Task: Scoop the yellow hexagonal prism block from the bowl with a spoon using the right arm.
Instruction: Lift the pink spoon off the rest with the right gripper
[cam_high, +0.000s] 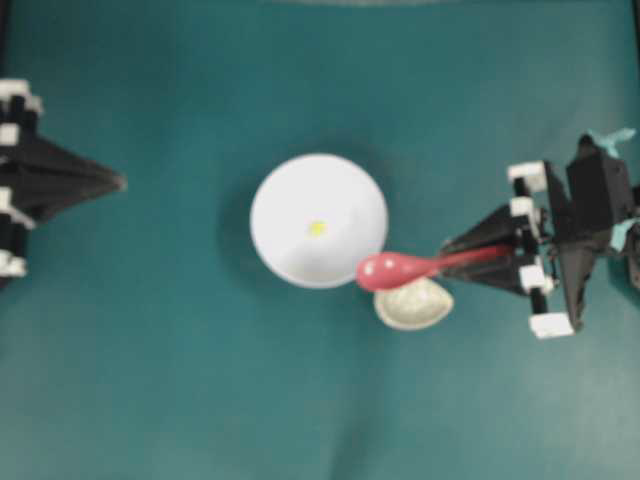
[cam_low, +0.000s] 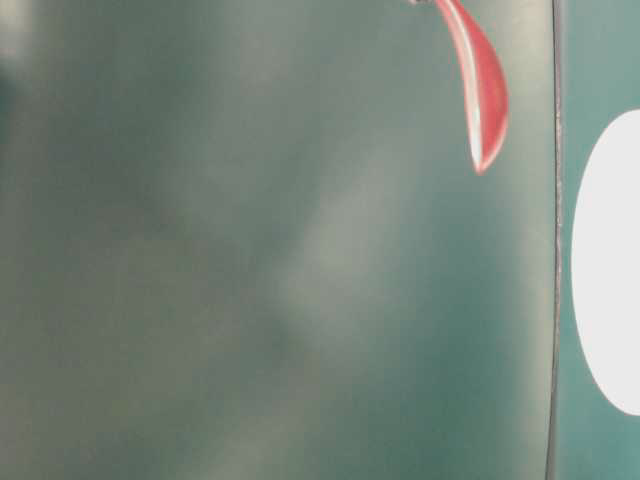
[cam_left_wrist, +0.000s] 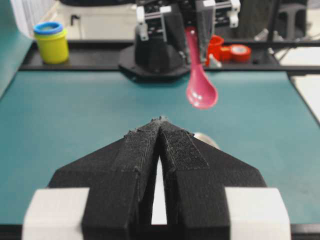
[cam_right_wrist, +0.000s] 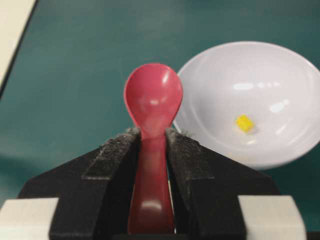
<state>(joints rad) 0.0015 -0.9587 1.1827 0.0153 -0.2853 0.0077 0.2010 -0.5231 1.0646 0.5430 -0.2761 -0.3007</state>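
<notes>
One tool is in play: the glossy pink-red soup spoon with an oval scoop is pinched by its short handle between the black padded fingers of the right gripper, scoop empty and facing up in the right wrist view. Beyond it, at about three o'clock from the scoop, sits the large round white bowl, and the tiny bright yellow hexagonal prism block lies on the bowl's floor near its centre. From overhead, the scoop hangs at the bowl's five o'clock rim, above a small speckled beige teardrop dish. The pickup looks done; I judge that the scoop next needs carrying over the rim, dipping, and sliding under the block. Far across the table, the left gripper rests with its jaws pressed together, holding nothing.
</notes>
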